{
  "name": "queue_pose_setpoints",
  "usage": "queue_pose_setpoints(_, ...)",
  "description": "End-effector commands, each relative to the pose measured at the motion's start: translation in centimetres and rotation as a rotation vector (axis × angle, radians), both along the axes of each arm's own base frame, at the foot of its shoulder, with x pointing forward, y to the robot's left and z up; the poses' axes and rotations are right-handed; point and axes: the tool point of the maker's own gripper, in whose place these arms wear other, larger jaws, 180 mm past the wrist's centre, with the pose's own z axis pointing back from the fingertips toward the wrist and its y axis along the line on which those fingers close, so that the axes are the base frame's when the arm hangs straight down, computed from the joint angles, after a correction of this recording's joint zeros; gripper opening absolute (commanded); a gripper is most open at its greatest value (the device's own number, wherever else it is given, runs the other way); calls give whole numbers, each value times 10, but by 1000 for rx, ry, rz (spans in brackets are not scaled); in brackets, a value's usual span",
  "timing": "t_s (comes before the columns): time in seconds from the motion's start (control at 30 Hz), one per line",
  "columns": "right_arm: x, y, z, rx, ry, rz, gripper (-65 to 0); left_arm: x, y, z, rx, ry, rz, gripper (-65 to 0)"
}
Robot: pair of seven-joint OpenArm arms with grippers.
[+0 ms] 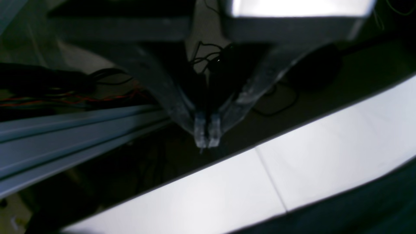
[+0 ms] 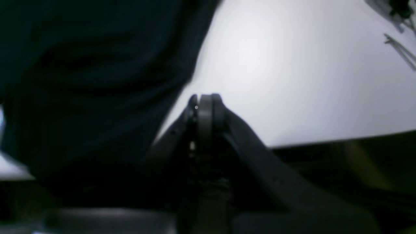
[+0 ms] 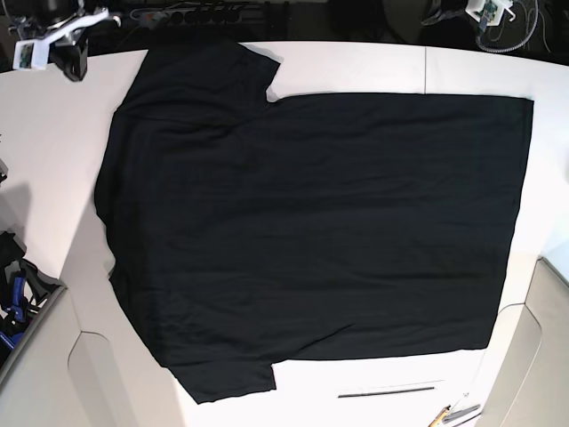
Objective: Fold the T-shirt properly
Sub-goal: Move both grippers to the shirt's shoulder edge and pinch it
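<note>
The black T-shirt (image 3: 311, 222) lies spread flat on the white table (image 3: 373, 67), plain side up, sleeves toward the left and hem at the right. My right arm (image 3: 55, 40) sits at the table's far left corner, beside the upper sleeve. In the right wrist view my right gripper (image 2: 205, 100) is shut and empty, just off the T-shirt (image 2: 97, 81) edge. My left arm (image 3: 484, 13) is at the far right corner. My left gripper (image 1: 207, 138) is shut on nothing, hanging past the table (image 1: 227, 188) edge, apart from the T-shirt (image 1: 373, 208).
A power strip (image 3: 191, 13) runs along the back edge. A thin dark rod (image 3: 389, 390) and some pens (image 3: 453, 412) lie at the front right. Blue-black gear (image 3: 13, 298) sits off the left side. An aluminium rail (image 1: 65, 136) and cables (image 1: 65, 97) lie beyond the table.
</note>
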Motion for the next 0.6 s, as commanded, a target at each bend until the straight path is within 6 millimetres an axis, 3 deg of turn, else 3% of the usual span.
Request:
queue_pose_setpoints(0.0, 11, -7, 8, 13, -50, -43, -650, 5, -2, 5, -14, -14, -7, -650)
queue_pose_setpoints(0.17, 35, -24, 3, 275, -140, -283, -650, 20, -4, 1, -6, -30, 2, -650)
queue_pose_setpoints(0.3, 40, -26, -22, 407, -134, -399, -650, 30, -6, 2, -11, -56, 18, -650)
queue_pose_setpoints(0.33, 40, -26, -28, 411, -126, -410, -650, 32, -5, 3, -10, -61, 18, -625)
queue_pose_setpoints(0.4, 38, -29, -38, 397, -104, -419, -650, 35, -5, 2, -4, -60, 16, -490)
queue_pose_setpoints(0.47, 38, -30, -41, 374, -95, -414, -495, 37, -4, 0, 6, -51, 12, -387)
queue_pose_setpoints(0.53, 41, -31, -40, 359, -98, -405, -357, 40, -4, 0, 7, -56, 13, -362)
queue_pose_setpoints(0.57, 42, -31, -40, 353, -97, -402, -326, 42, -4, 0, 2, -60, 16, -362)
